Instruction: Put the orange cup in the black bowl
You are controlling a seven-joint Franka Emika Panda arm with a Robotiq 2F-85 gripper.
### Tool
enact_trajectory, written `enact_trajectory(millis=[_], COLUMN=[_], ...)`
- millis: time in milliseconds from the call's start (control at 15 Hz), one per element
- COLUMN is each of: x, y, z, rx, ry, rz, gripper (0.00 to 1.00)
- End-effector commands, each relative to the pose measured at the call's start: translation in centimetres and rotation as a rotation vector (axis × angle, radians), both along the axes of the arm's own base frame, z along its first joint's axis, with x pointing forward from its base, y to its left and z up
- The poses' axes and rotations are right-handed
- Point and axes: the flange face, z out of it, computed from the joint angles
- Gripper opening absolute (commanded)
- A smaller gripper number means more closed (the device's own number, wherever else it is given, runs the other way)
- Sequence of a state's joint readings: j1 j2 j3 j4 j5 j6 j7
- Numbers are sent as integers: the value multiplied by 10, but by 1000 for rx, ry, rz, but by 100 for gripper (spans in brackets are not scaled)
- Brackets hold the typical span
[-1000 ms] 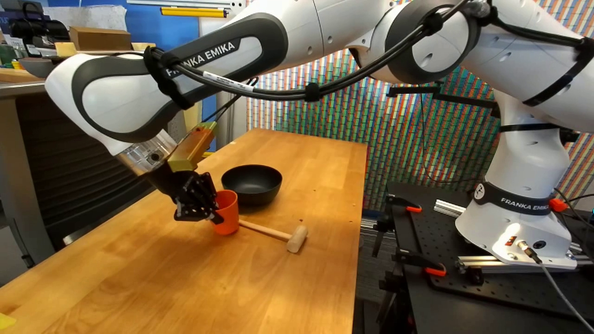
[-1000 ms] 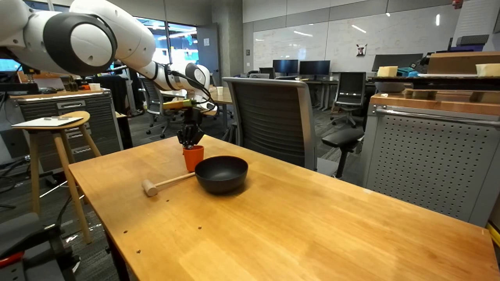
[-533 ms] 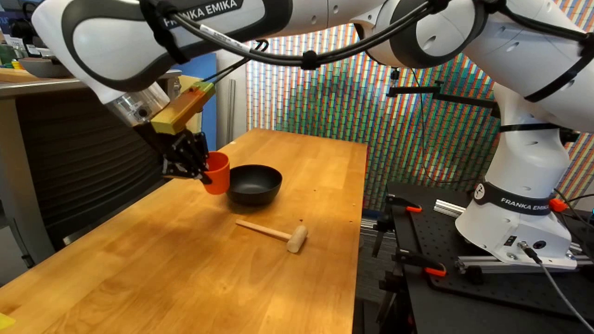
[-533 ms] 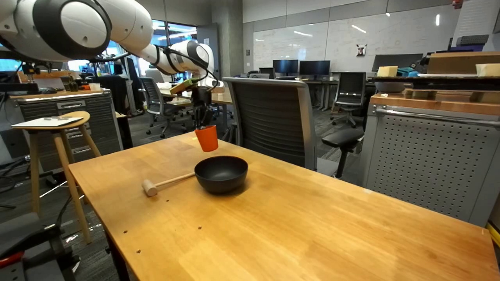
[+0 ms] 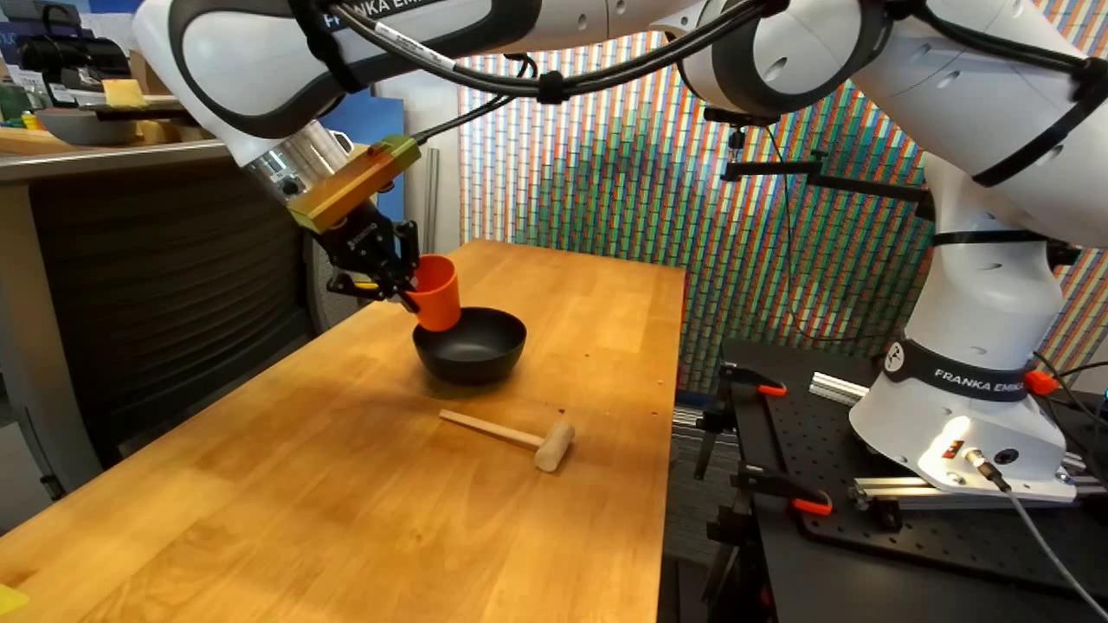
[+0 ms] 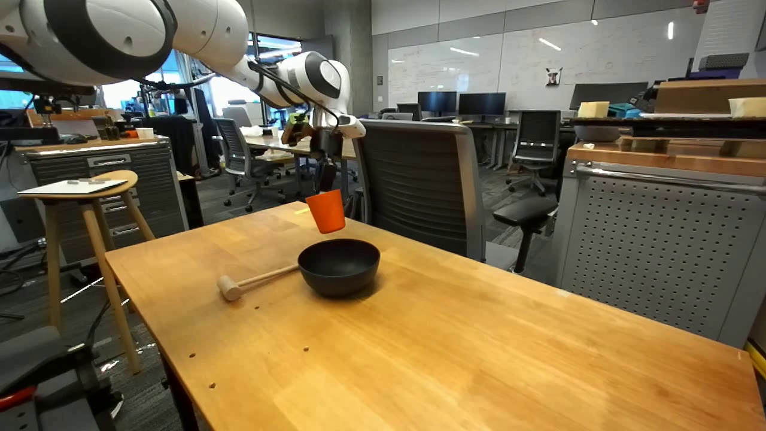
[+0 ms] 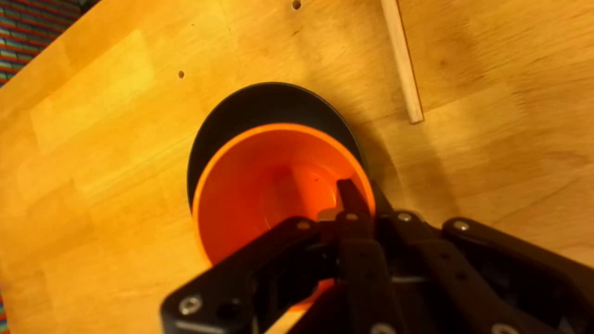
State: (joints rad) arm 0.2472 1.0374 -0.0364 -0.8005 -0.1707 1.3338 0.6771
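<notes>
Cup (image 7: 260, 190) aloft, bowl (image 7: 274, 104) at wrist-view 12 o'clock
Fingers (image 7: 351, 199) pinch cup wall at 3 o'clock, presumably keeping its base free.

In the wrist view, the black bowl (image 7: 274, 104) is partly hidden by the orange cup (image 7: 260, 190) and the gripper (image 7: 364, 194), itself cut off below; the mallet (image 7: 403, 65) is cropped at the top. In both exterior views, the arm (image 5: 597, 22) is cut off above. In an exterior view, a yellow piece (image 5: 11, 599) is cropped at lower left.
</notes>
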Motion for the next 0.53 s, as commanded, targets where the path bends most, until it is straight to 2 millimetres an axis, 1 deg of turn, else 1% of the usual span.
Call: enact_trajectory(millis=[0, 200, 267, 400, 467], x=[0, 1, 1, 3, 4], y=[-35, -59, -64, -66, -64], z=[-33, -61, -68, -75, -75], rx=[14, 73, 101, 147, 171], ry=[60, 100, 110, 109, 102], rz=[-153, -187, -182, -164, -141], gripper=[6, 7, 7, 7, 29])
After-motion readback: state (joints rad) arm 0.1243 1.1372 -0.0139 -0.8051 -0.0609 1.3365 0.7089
